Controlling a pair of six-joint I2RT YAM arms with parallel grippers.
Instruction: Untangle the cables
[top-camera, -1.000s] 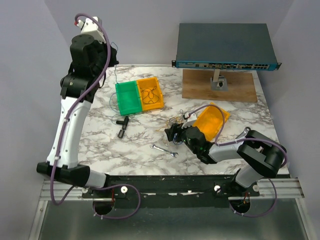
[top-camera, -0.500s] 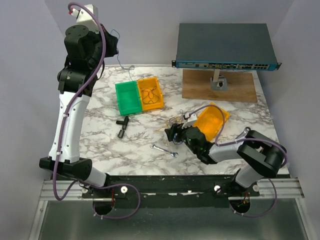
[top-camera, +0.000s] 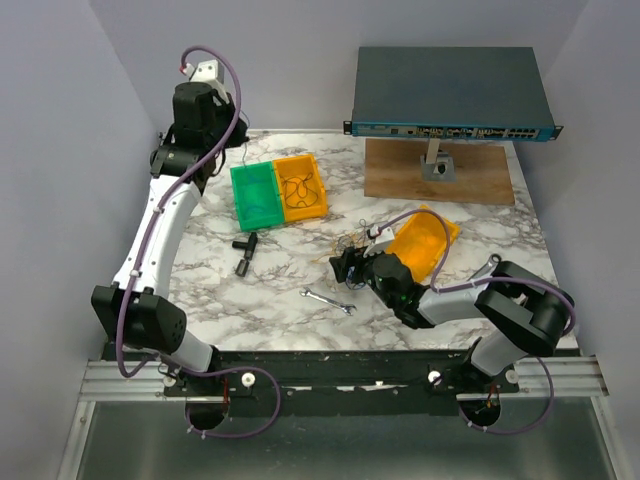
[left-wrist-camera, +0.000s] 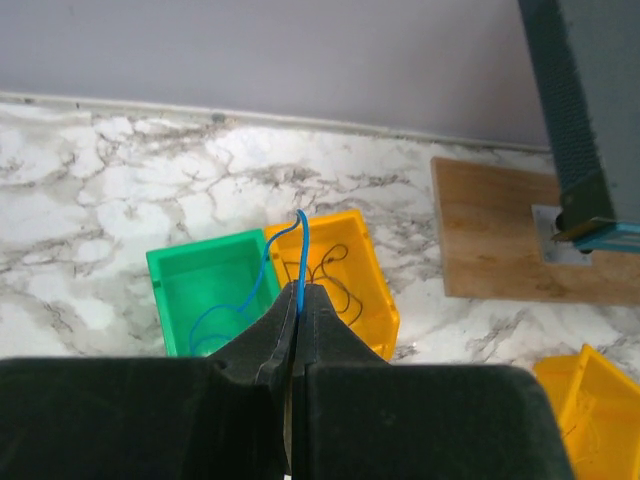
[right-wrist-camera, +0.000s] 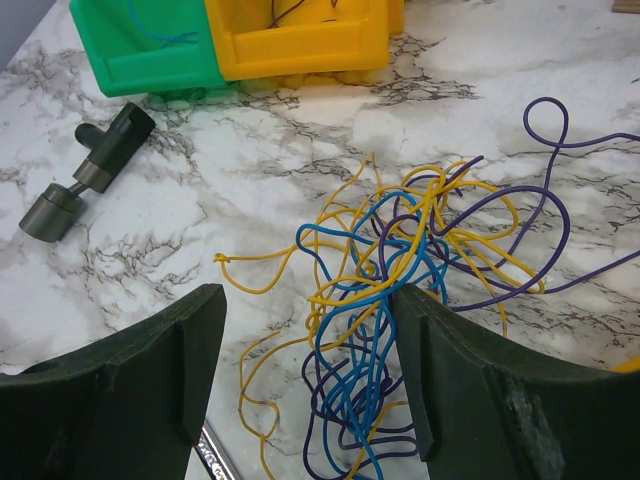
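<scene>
My left gripper (left-wrist-camera: 298, 300) is shut on a thin blue cable (left-wrist-camera: 300, 255) and hangs above the two bins at the back left, as the top view (top-camera: 222, 135) also shows. The blue cable drops and loops into the green bin (left-wrist-camera: 170, 275). The orange bin (left-wrist-camera: 375, 300) beside it holds a black cable (left-wrist-camera: 338, 262). My right gripper (right-wrist-camera: 305, 310) is open, low over a tangle of blue, yellow and purple cables (right-wrist-camera: 400, 270) on the table; the tangle lies between its fingers and beyond them. The tangle also shows in the top view (top-camera: 353, 240).
A small wrench (top-camera: 328, 301) lies left of the right arm. A black T-shaped tool (top-camera: 244, 252) lies near the green bin. A second orange bin (top-camera: 425, 243) sits tilted at the right. A network switch (top-camera: 450, 92) stands over a wooden board (top-camera: 440, 175) at the back.
My left arm has swung right from high at the far left and come down toward the bins, still holding the blue cable. The right arm has not moved.
</scene>
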